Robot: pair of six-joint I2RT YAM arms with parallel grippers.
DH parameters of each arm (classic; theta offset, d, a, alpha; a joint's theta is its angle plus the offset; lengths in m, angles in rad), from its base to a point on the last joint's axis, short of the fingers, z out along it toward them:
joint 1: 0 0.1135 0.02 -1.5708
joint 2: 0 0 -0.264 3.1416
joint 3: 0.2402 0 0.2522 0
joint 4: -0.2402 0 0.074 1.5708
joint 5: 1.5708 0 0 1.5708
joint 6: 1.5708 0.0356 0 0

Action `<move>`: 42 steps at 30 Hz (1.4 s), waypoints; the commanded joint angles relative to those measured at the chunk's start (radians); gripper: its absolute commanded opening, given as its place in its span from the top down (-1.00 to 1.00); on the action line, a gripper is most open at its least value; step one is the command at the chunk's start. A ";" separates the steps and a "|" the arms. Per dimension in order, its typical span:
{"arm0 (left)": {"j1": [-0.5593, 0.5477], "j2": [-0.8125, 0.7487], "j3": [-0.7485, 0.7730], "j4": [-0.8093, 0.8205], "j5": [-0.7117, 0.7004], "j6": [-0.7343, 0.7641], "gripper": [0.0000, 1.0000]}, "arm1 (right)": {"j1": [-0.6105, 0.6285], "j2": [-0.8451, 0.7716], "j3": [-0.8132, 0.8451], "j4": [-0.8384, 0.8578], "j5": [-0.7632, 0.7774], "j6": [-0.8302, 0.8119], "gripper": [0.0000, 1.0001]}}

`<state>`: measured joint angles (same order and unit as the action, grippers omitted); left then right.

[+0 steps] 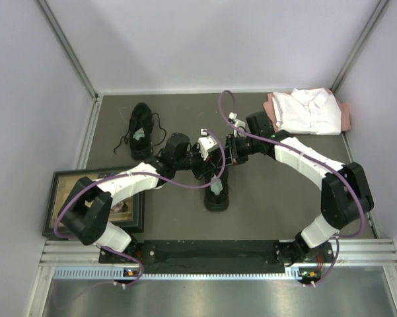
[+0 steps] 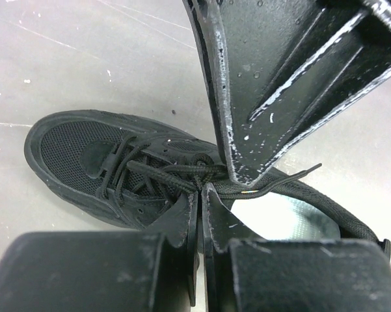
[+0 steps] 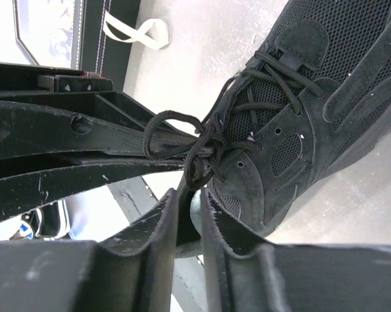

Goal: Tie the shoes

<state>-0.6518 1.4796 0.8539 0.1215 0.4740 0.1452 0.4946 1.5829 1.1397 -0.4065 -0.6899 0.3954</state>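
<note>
One black shoe [image 1: 217, 191] lies at the table's middle, its pale grey insole [image 2: 286, 218] showing. Both grippers meet over its laces. My left gripper [image 2: 202, 190] is shut on a black lace at the knot, right above the shoe [image 2: 97, 162]. My right gripper [image 3: 194, 194] is slightly open near a lace loop [image 3: 175, 140] beside the shoe [image 3: 312, 117]. In the top view the left gripper [image 1: 201, 160] and right gripper [image 1: 226, 153] are almost touching. The second black shoe [image 1: 142, 129] lies at the far left with loose laces.
A folded white shirt [image 1: 310, 109] lies on a pink cloth at the far right. A dark-framed picture [image 1: 99, 198] lies at the near left under the left arm. White walls close in the table on three sides.
</note>
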 commanded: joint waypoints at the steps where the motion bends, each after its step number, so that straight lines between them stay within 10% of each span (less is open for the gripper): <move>1: 0.004 -0.004 -0.022 0.086 0.026 0.040 0.94 | -0.013 -0.046 0.060 -0.023 -0.022 -0.036 0.51; 9: 0.006 -0.001 -0.027 0.093 0.034 0.045 0.94 | -0.057 -0.080 0.083 -0.043 -0.074 -0.056 0.26; 18: 0.004 -0.001 -0.027 0.096 0.034 0.051 0.95 | -0.076 -0.011 0.054 0.014 -0.080 0.051 0.62; 42: 0.006 0.002 -0.016 0.090 0.031 0.062 0.95 | -0.073 0.057 0.034 0.090 -0.091 0.094 0.62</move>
<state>-0.6498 1.4799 0.8387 0.1585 0.4896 0.1909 0.4271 1.6299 1.1721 -0.3630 -0.7624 0.4835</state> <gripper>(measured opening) 0.055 0.188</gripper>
